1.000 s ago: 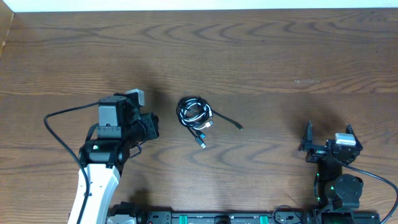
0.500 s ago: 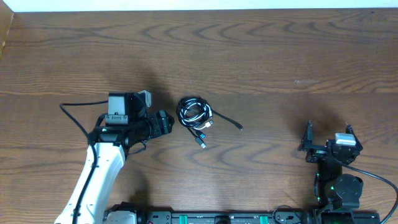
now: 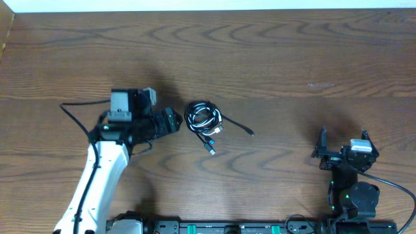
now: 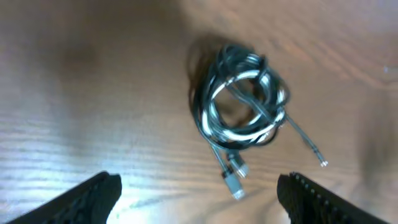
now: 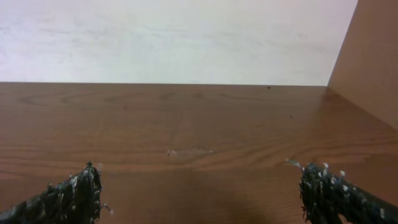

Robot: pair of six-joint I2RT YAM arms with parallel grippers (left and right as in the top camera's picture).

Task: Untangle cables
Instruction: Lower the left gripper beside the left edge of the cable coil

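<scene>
We see the left gripper (image 4: 199,183) spread apart just short of the coiled cables (image 4: 208,115); the right gripper (image 5: 200,175) gapes wide, empty

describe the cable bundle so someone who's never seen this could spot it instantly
On the brown wooden table, look slightly left of centre, just beyond the left gripper. The cables lie there in one small coil: thin black and white cords, plug ends trailing lower right.
</scene>
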